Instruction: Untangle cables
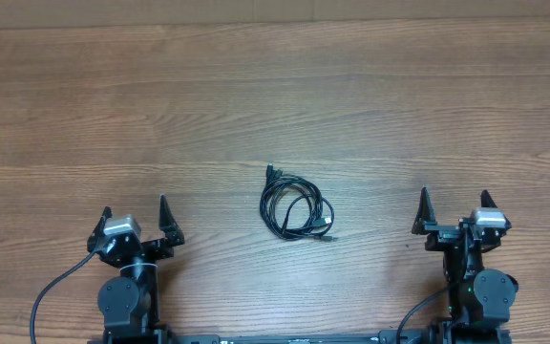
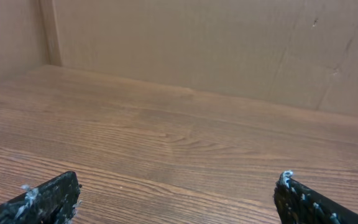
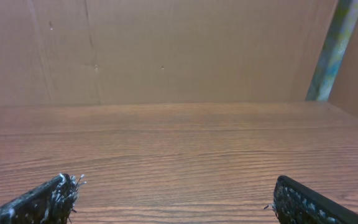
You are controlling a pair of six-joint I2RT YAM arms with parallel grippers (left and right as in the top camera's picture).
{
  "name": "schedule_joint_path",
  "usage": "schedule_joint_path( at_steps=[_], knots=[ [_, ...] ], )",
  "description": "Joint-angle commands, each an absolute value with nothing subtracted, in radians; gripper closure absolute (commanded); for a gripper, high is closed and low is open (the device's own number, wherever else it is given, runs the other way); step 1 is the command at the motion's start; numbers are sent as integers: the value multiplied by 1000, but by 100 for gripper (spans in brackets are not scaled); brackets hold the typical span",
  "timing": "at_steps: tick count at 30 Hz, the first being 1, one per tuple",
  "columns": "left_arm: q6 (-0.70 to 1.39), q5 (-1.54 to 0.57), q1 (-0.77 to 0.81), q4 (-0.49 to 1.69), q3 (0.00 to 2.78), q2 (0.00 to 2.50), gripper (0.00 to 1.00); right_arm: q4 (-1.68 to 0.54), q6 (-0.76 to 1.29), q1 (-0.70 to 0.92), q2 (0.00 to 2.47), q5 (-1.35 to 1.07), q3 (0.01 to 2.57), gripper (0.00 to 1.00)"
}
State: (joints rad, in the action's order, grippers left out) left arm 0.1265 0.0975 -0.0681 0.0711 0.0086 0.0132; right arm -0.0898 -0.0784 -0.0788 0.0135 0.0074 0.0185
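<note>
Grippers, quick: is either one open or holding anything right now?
Left gripper: open, holding nothing.
Right gripper: open, holding nothing.

The cables [image 1: 321, 215], ahead of and between the left gripper [image 1: 135, 205] and the right gripper [image 1: 454, 192], are too small to count or trace their crossings. Each wrist view's bottom edge cuts off both fingers [image 2: 48, 199].

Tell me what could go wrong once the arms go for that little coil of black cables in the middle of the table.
1. The cables lie in one overlapping coil, so a pinch may catch several strands and lift the whole bundle instead of freeing one.
2. The left gripper and right gripper stand open, well apart from the coil, and neither wrist view shows it, so the first reach may be poorly aimed.
</note>
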Motion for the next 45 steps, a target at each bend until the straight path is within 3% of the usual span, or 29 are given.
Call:
schedule_joint_path(
  at_steps=[1, 8, 11, 16, 21, 27, 34, 41, 45],
  knots=[
    [112, 88, -78, 71, 5, 14, 0, -84, -80, -85, 3, 17, 8, 0],
    [112, 35, -78, 67, 5, 14, 0, -83, -81, -86, 3, 14, 8, 0],
    [112, -70, -78, 43, 5, 14, 0, -49, -76, -86, 3, 60, 8, 0],
    [111, -279, -78, -71, 36, 14, 0, 117, -47, -84, 3, -81, 21, 0],
    [112, -281, -78, -58, 202, 20, 0, 332, 49, -84, 3, -171, 144, 0],
    [120, -287, -78, 11, 487, 191, 0, 279, 38, -85, 52, -189, 395, 0],
    [198, -484, -78, 311, 979, 605, 0, -60, 22, -85, 256, -185, 751, 0],
    [202, -678, -78, 777, 1501, 904, 0, -769, 112, -84, 490, -303, 1329, 0],
    [203, -810, -78, 849, 1596, 953, 0, -1129, 112, -84, 588, -445, 1589, 0]
  ],
)
